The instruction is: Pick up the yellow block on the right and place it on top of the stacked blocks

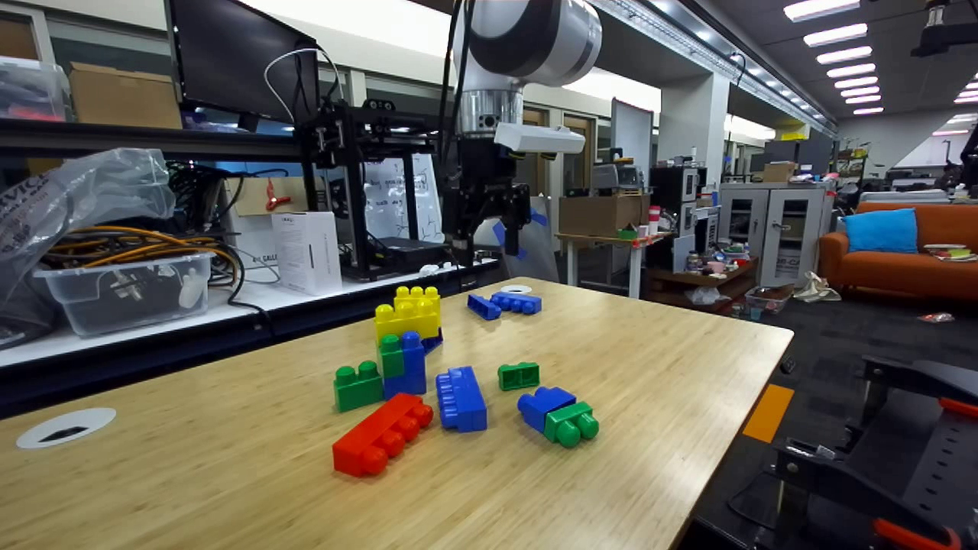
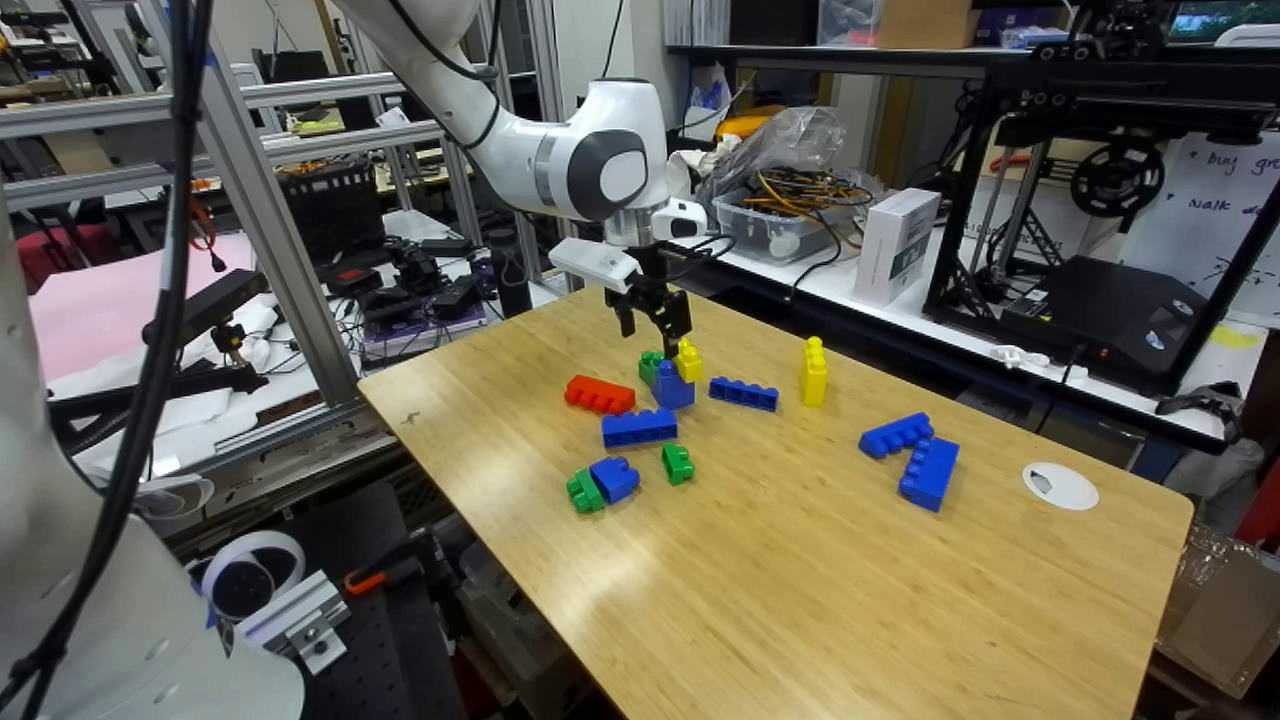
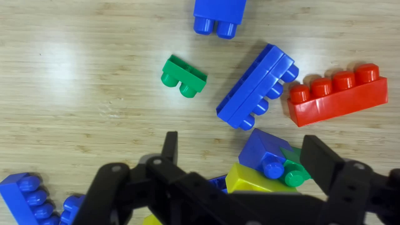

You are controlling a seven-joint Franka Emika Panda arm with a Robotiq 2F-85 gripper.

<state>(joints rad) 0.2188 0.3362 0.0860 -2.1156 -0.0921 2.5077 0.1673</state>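
The yellow block (image 2: 814, 377) has a bright, even yellow. In the stacked blocks (image 2: 673, 388), yellow, blue and green come together. The long brick (image 3: 340, 101) is red. The surface (image 2: 800, 570) is of pale wood colour, with fine streaks of grain. The claw (image 1: 487, 245) is black; the sofa (image 1: 917, 263) is orange, and its cushion (image 1: 881, 229) is bright blue.

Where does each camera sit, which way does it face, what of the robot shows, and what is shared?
Exterior view: higher than the table, facing across it, orange sofa beyond; end of the arm and gripper show.
Exterior view: near what seems the robot's base, facing down over the table; arm and gripper show.
Wrist view: on the arm, facing down at the red brick; spread fingers at bottom.
Both exterior views show the white box; all three, the stacked blocks.
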